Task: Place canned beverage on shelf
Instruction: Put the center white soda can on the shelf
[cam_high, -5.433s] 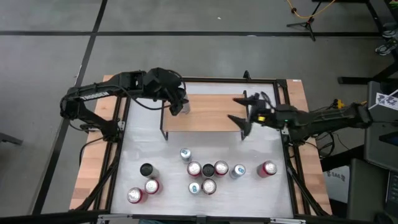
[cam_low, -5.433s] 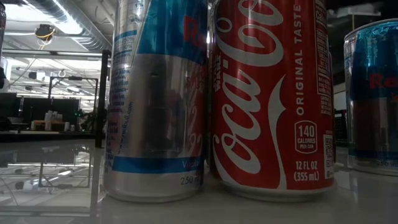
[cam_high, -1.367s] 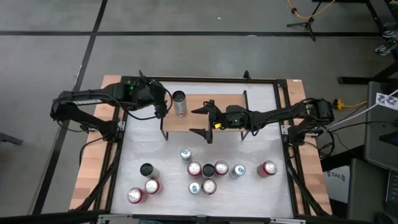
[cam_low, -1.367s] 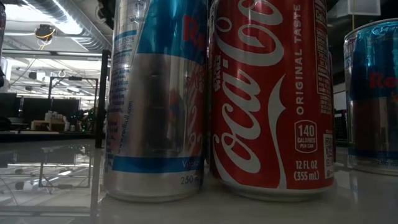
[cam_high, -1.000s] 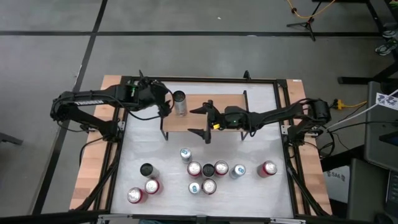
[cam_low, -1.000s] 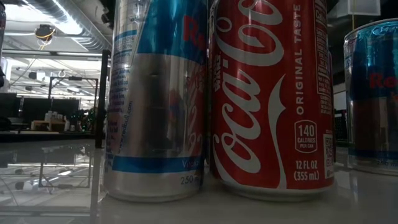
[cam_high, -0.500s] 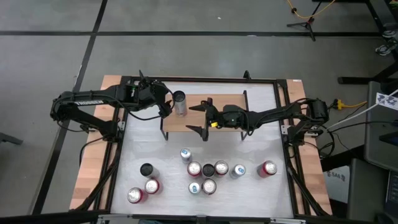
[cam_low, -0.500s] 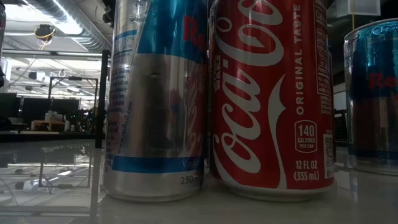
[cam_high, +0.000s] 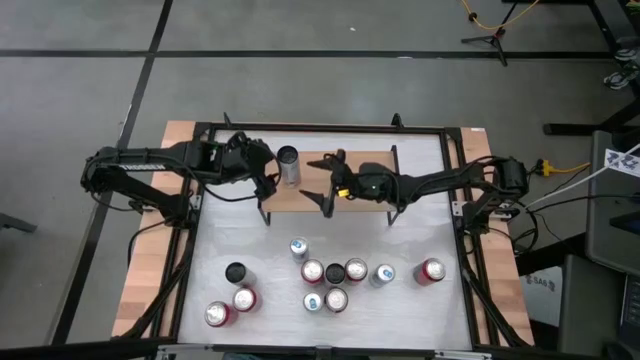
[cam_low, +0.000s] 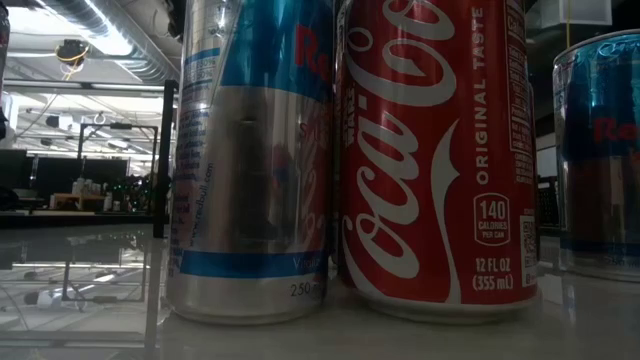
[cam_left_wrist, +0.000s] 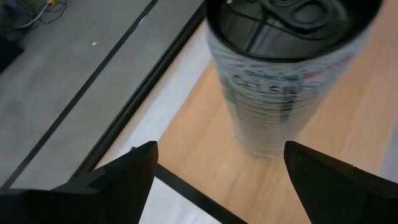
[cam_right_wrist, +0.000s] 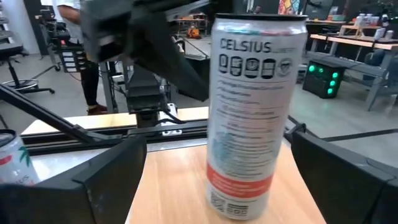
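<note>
A tall white Celsius can (cam_high: 289, 165) stands upright on its base on the left end of the shelf (cam_high: 350, 190), a light wood plank on thin black legs. My left gripper (cam_high: 266, 173) is open just left of the can and clear of it. In the left wrist view the can (cam_left_wrist: 280, 74) is ahead of the gripper (cam_left_wrist: 217, 180). My right gripper (cam_high: 322, 182) is open over the plank, to the right of the can and pointing at it. The right wrist view shows the can (cam_right_wrist: 252, 118) beyond the gripper (cam_right_wrist: 217, 180).
Several more cans stand on the white table nearer the front: a cluster (cam_high: 335, 272), one red can (cam_high: 430, 270) to the right, and a few (cam_high: 235, 295) at the front left. A Red Bull can (cam_low: 250, 160) and a Coca-Cola can (cam_low: 435, 160) fill the low view.
My right gripper has moved left across the shelf and turned toward the Celsius can. My left gripper has turned slightly toward it too. Both have stayed open, and the can has not moved.
</note>
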